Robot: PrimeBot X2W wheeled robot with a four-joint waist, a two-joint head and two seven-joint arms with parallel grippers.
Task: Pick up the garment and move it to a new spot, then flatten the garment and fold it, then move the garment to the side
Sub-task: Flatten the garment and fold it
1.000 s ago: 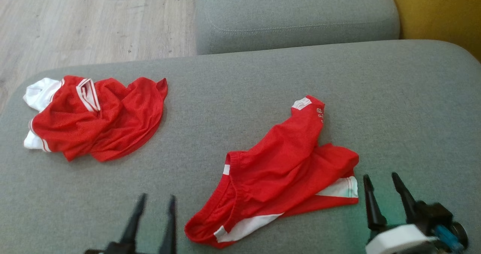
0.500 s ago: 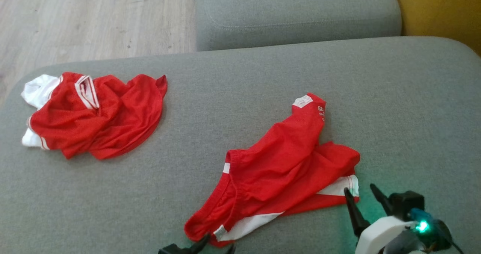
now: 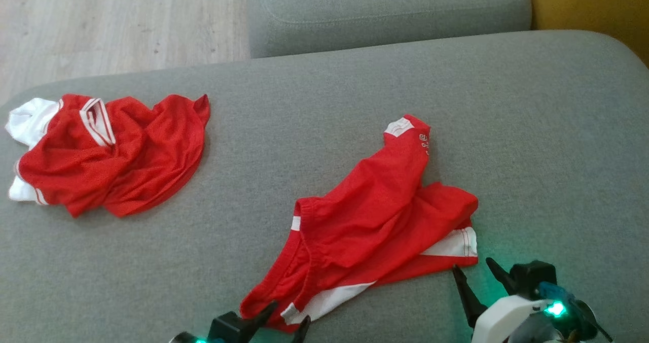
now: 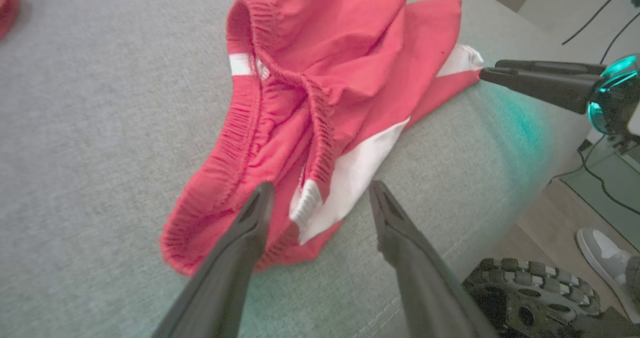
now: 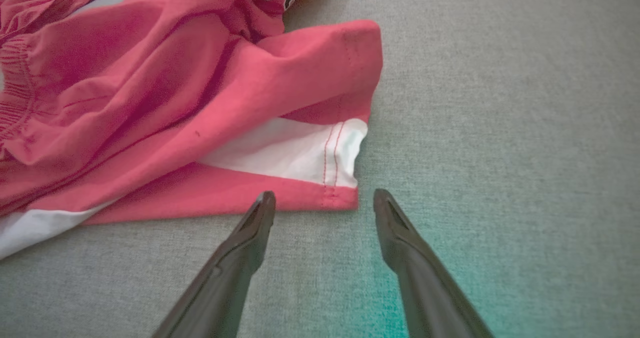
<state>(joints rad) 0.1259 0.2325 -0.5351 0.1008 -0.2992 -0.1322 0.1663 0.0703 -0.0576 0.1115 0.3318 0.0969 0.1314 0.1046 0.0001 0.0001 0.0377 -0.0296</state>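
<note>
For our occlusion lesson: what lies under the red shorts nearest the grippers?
The red shorts lie on the grey cushion; white panels peek from under their red folds. Anything beneath the bunched middle is covered.

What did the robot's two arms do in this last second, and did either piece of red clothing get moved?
The left gripper slid right to the waistband end of the red shorts, fingers open. The right gripper drew in toward their white-striped hem corner, also open. Nothing was grasped. Shorts and red shirt lie where they were on the grey sofa; only the camera shifted.
</note>
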